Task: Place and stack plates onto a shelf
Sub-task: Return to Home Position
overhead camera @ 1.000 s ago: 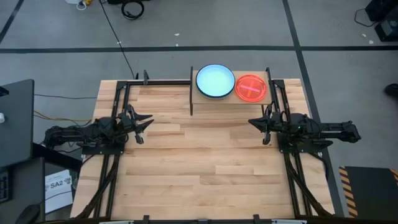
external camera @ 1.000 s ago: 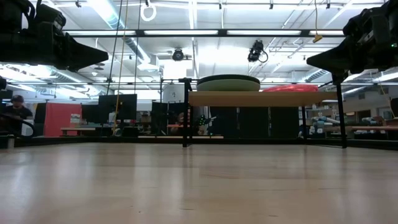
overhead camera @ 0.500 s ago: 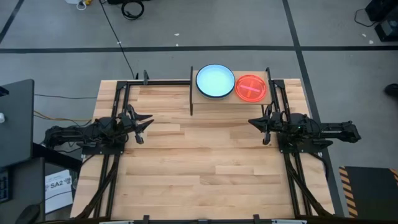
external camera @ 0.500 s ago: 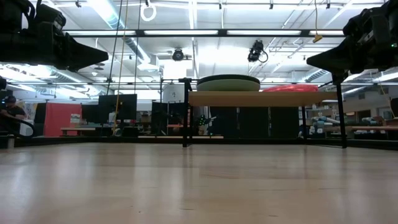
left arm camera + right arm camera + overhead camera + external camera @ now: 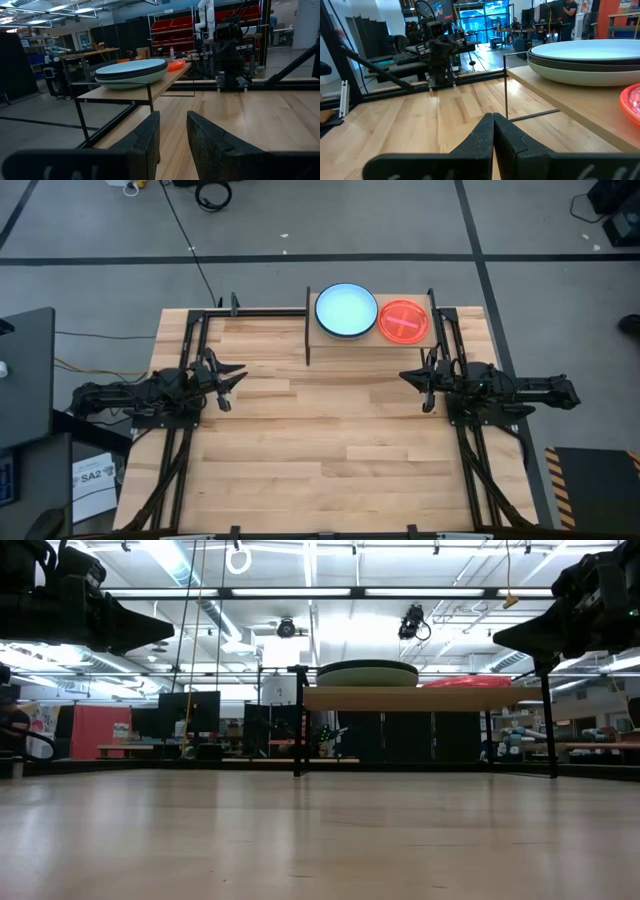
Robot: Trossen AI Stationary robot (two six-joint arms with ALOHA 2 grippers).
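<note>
Nothing moved: shelf (image 5: 372,341) holds blue-topped stack (image 5: 346,311), red-topped stack (image 5: 403,321); left end effector (image 5: 238,377) slightly parted, right end effector (image 5: 405,376) closed, both empty.

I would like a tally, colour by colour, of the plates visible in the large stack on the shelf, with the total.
light blue plate: 1
black plate: 1
pale green plate: 1
Total: 3

Only change I can spot: the person (image 5: 8,725) in the room, way behind and below the left gripper (image 5: 165,637) jaws, has slid further toward the edge.
</note>
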